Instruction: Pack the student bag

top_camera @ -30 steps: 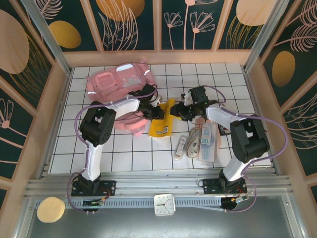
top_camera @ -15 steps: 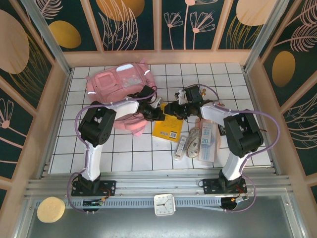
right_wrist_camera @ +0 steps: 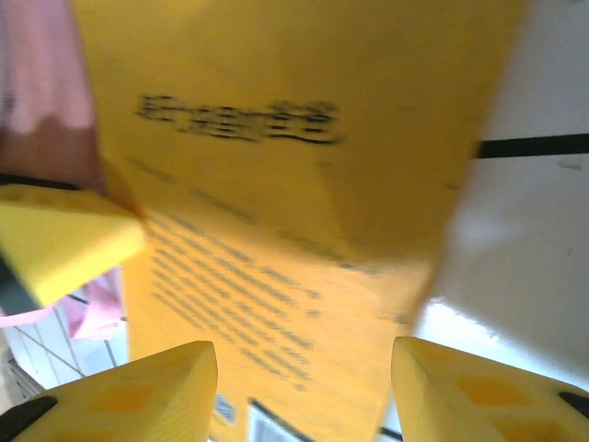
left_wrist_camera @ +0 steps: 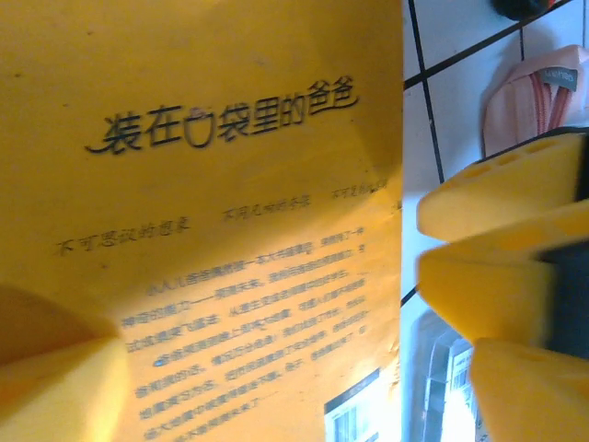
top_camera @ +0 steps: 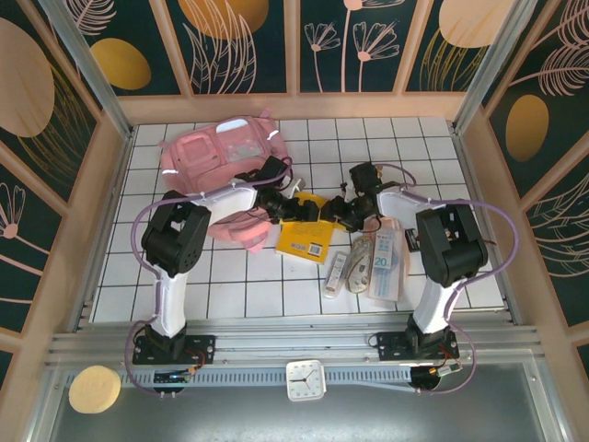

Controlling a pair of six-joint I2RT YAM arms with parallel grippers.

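Top external view, starting at the left: a round yellow disc [top_camera: 95,389] lies on the grey ledge at the near left corner, off the tiled table [top_camera: 230,285]. The student bag [top_camera: 216,166] lies flat on the far left part of the table with its paler front pockets facing up. The left arm reaches over the bag's near right side.

The left gripper [top_camera: 287,210] sits just right of the bag, at the far left corner of a yellow book [top_camera: 308,238]. The left wrist view looks down past this gripper [left_wrist_camera: 294,368] onto the book's cover [left_wrist_camera: 230,184], which has black Chinese print. Its fingers [left_wrist_camera: 55,387] are spread wide at the two lower corners of that view, and they clamp nothing. The end of a separate pink pouch [left_wrist_camera: 534,92] shows at the upper right.

The book lies on the tiles at a slight angle, its left edge just beside the bag's near right corner. A small white clock [top_camera: 304,379] stands on the near rail, between the arm bases.

The right gripper [top_camera: 339,210] is at the book's far right corner, near the left gripper. In the right wrist view its fingers [right_wrist_camera: 138,387] are apart and the cover [right_wrist_camera: 276,184] shows in the gap between them. The bag's pink fabric [right_wrist_camera: 37,74] is at the upper left.

Further right, near the right arm, lie flat stationery packs [top_camera: 382,262], one of them printed with a 20.
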